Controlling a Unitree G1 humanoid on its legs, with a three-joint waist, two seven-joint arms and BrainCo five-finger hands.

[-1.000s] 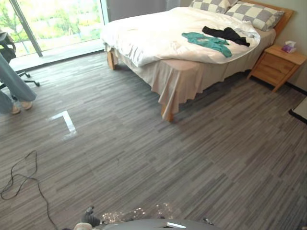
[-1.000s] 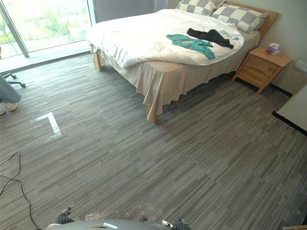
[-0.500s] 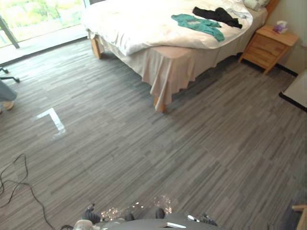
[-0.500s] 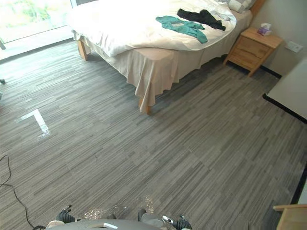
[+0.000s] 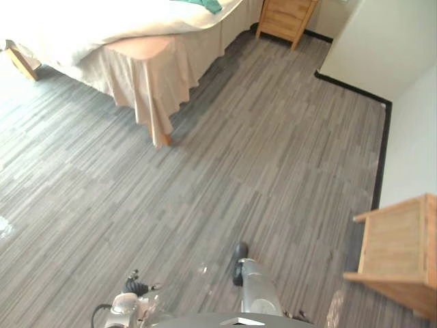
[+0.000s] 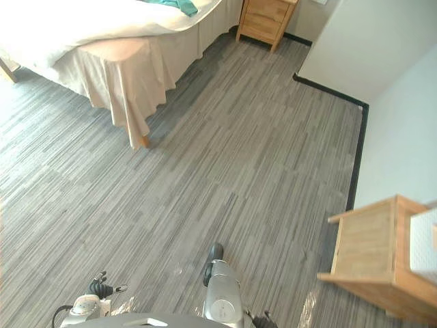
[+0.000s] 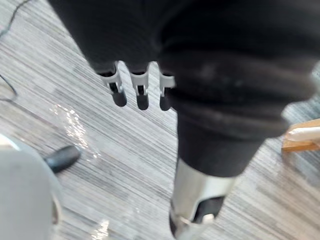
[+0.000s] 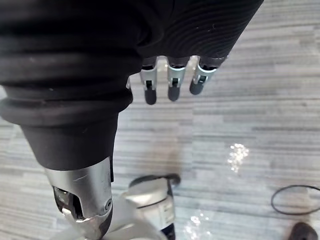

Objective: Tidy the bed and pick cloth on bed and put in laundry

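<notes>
Left hand [image 7: 141, 93] hangs released over the grey striped floor [image 5: 259, 157], fingers relaxed and holding nothing; the right hand [image 8: 173, 83] does the same. Open floor runs ahead. Near on the right stands a light wooden cabinet [image 5: 399, 249], beside the white wall [image 5: 382, 41]. Farther left, the bed [image 5: 82, 24] pushes its skirted near corner into the floor space. Beyond stands a wooden nightstand [image 5: 287, 15]. The green cloth [image 6: 179, 5] lies at the bed's right edge.
</notes>
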